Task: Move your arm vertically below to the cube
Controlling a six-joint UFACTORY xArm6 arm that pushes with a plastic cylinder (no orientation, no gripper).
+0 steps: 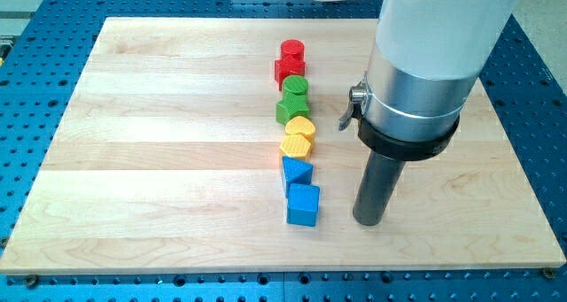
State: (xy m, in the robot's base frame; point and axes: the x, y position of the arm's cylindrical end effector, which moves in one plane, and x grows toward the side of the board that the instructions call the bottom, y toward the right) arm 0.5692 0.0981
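Note:
A blue cube (303, 205) lies at the lower end of a column of blocks near the board's middle. Just above it sits a blue wedge-like block (297, 171). Further up are a yellow block (295, 146), a yellow heart-like block (301, 127), a green block (291, 108), a green cylinder (296, 87), a red block (288, 69) and a red cylinder (292, 50). My tip (368, 220) rests on the board to the right of the blue cube, apart from it and about level with its lower edge.
The wooden board (159, 160) lies on a blue perforated table (540, 116). The arm's large white and silver body (416, 72) hangs over the board's upper right and hides part of it.

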